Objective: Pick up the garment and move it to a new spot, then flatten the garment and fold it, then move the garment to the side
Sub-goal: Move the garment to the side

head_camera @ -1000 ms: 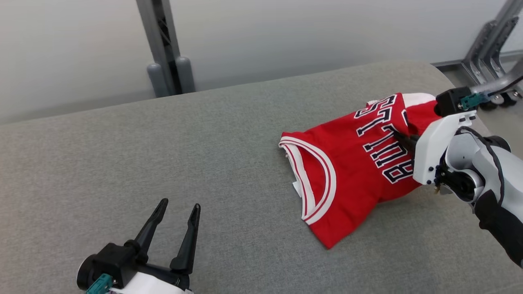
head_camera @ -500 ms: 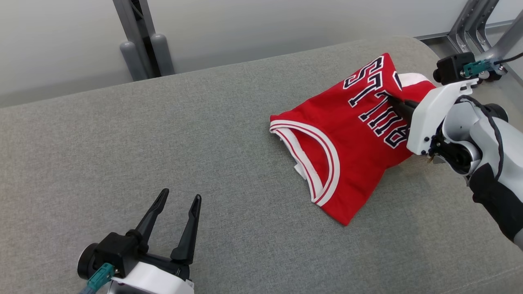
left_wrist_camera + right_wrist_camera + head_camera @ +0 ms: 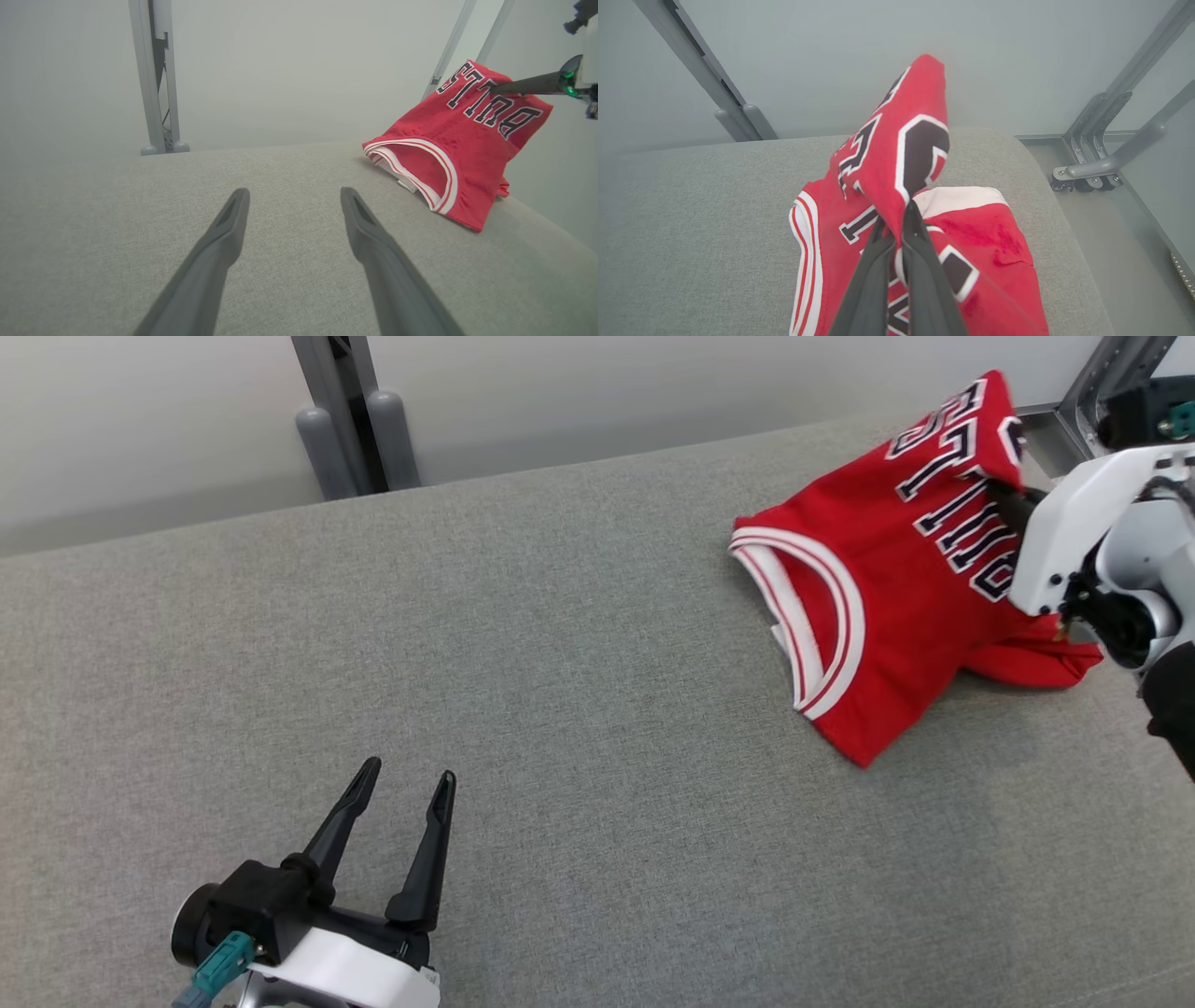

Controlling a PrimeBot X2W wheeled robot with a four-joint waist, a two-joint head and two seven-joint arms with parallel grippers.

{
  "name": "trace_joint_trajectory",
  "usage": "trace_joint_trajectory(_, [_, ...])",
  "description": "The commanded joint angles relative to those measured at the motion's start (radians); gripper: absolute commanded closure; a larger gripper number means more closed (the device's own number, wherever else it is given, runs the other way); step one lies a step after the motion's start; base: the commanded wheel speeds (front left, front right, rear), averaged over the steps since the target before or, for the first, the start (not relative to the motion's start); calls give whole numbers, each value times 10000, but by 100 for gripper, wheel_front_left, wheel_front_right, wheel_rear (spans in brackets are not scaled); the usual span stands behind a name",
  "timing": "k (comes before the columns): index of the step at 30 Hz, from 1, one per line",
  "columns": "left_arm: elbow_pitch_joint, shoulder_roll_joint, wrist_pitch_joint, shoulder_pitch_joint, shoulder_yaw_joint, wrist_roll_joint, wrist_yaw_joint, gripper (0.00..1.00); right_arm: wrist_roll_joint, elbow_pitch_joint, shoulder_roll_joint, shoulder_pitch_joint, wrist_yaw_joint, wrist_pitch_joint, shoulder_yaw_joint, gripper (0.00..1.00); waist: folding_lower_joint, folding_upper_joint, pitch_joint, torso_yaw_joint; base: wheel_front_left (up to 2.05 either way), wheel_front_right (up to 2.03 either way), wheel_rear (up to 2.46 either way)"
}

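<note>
Head view shows the red shirt at the far right end of the gray bench, with its top part lifted up and its low edge and white-striped opening lying on the bench. The right tool has its two dark fingers pressed together on a fold of the shirt by the black letters, and it holds that part up in the air. The left tool sits low at the near left, well apart from the shirt, with its fingers spread wide and nothing between them.
</note>
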Motion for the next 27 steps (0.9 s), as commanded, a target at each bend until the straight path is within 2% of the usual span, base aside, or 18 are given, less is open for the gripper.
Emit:
trace_joint_trajectory(1, [-41,66,-55,-146,43,66,-12,0,-92,252,-64,-173,-2,-158,-113,100,0,-1,84,22,0,0,0])
trace_joint_trajectory(10, [-163,175,3,-325,31,127,10,0,-810,1873,-43,-727,-2,-952,-241,100,0,-1,447,80,0,0,0])
trace_joint_trajectory(18, [-274,239,124,-588,-36,213,-12,0,-1879,2321,-145,-1050,-2,-1225,8,100,0,-1,873,206,0,0,0])
trace_joint_trajectory(23, [-236,250,182,-779,-86,240,-51,0,-2952,2336,-726,-802,-2,-819,-259,100,0,-1,1147,431,0,0,0])
trace_joint_trajectory(27, [-208,275,201,-860,-95,232,-52,0,-3883,2335,-1044,-646,-2,-597,-887,100,0,-1,1293,608,0,0,0])
